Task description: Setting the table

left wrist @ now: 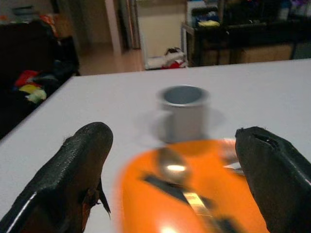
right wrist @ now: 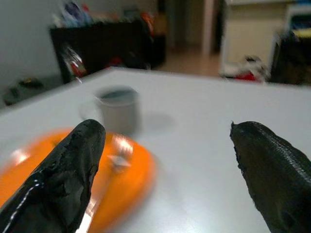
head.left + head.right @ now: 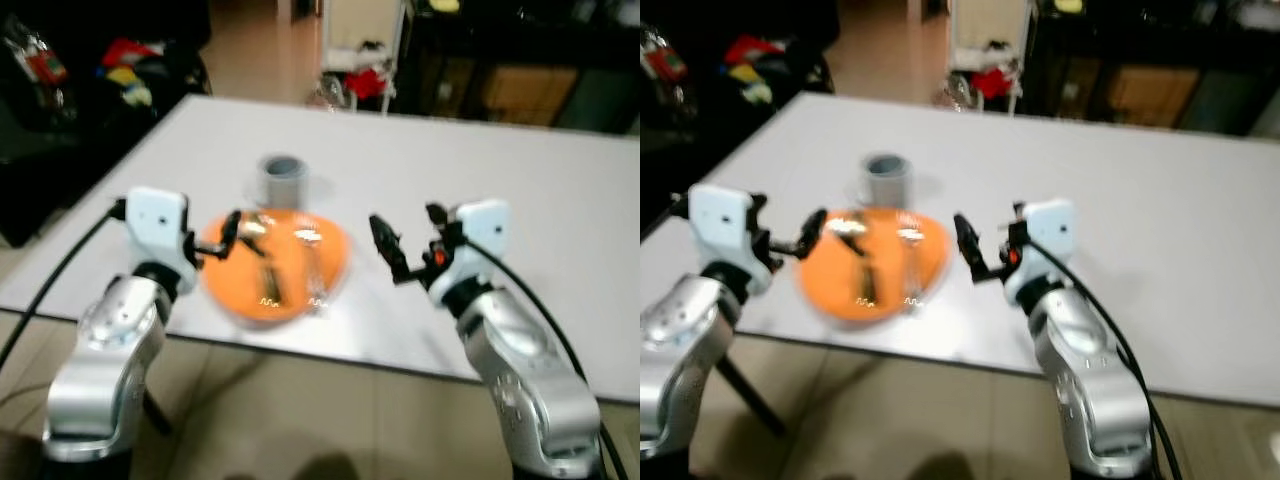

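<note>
An orange plate (image 3: 226,284) lies near the front edge of the white table (image 3: 520,170). A spoon (image 3: 262,258) and a fork (image 3: 313,268) rest on it side by side. Just behind the plate stands a grey mug (image 3: 281,180), upright and empty in the left wrist view (image 1: 182,116). My left gripper (image 3: 224,240) hovers open at the plate's left rim, holding nothing. My right gripper (image 3: 401,216) is open a short way right of the plate, above bare table. The eye views are blurred.
The table's front edge (image 3: 400,362) runs close below both grippers, with tan floor beneath. A dark sofa with coloured items (image 3: 120,70) stands far left. Dark shelving (image 3: 520,70) and red things on the floor (image 3: 368,82) lie beyond the far edge.
</note>
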You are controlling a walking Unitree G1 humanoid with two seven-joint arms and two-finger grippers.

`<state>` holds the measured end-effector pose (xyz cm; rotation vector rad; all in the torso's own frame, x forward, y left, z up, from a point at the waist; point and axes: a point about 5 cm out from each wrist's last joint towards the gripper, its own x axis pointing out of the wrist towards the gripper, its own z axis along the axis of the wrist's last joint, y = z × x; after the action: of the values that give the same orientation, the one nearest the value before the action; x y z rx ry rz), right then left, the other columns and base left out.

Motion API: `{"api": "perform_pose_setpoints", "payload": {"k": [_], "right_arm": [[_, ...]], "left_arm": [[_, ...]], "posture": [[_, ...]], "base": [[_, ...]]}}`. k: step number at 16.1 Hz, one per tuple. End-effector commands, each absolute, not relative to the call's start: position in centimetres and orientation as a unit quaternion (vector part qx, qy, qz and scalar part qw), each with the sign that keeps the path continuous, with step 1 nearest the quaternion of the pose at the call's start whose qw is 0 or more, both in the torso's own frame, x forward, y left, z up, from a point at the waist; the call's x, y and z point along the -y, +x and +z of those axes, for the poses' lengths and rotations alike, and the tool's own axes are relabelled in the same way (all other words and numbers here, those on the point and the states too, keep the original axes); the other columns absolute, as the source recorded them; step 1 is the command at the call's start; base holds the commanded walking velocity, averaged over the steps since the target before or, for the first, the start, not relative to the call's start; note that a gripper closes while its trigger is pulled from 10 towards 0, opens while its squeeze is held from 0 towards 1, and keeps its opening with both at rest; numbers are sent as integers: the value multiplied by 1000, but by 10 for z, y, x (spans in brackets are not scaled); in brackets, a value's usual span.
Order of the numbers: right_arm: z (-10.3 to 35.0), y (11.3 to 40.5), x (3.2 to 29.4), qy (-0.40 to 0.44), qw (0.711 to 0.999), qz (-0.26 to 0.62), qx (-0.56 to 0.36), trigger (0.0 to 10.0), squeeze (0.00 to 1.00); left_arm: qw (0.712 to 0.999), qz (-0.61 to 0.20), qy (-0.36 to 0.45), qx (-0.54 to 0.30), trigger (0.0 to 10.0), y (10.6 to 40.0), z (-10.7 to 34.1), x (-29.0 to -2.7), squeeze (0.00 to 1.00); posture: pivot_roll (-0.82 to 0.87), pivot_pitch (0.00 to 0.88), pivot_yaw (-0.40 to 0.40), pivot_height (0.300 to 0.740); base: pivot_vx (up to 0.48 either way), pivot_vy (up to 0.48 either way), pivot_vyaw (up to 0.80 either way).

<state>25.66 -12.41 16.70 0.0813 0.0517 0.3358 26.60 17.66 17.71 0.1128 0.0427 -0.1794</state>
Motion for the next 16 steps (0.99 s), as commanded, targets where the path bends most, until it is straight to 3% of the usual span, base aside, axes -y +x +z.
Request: {"api": "perform_pose_setpoints", "payload": {"k": [1,16], "right_arm": [[169,258,127,42,985,163,-20,10000,1000],[172,253,120,24,977,213,-19,10000,1000]], "left_arm": [[993,-99,64,-14,10000,268,181,-172,0],[994,-90,57,-24,10000,274,176,-164,0]], "posture": [[96,0,9,740],[53,0,33,740]], "base": [[0,-480,0],[0,0,800]]}}
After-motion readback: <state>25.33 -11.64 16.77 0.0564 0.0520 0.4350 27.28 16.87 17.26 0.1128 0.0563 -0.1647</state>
